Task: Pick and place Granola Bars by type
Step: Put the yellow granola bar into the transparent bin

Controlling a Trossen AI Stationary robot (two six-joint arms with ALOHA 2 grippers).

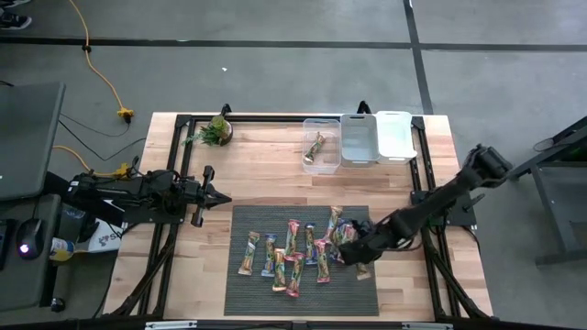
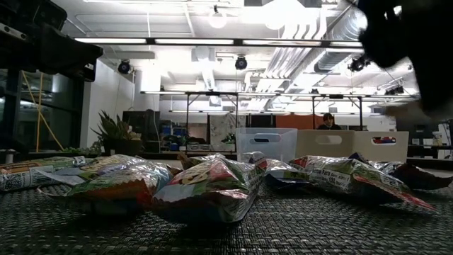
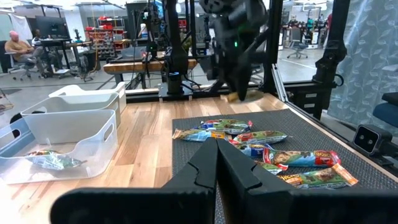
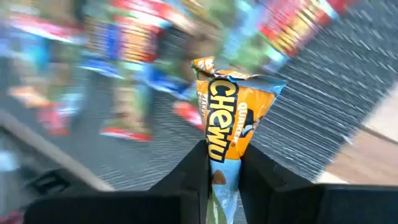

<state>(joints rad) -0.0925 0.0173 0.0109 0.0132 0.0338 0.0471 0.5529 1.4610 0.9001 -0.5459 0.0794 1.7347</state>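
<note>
Several granola bars in orange, pink and blue-green wrappers lie flat on a dark mat. One more bar lies in the clear bin. My right gripper is over the right part of the mat, shut on an orange Chewy bar. My left gripper waits shut over the bare wood left of the mat, its fingers pointing toward the bars. My right gripper pinches the orange bar between its two fingers near the middle of the wrapper. Part of the bar sticks out past the fingertips, with its crimped far end free. It looks lifted clear of the mat.
Three bins stand side by side at the table's far edge: the clear one, a grey one and a white one. A small potted plant stands at the far left. Bare wood lies between the mat and the bins.
</note>
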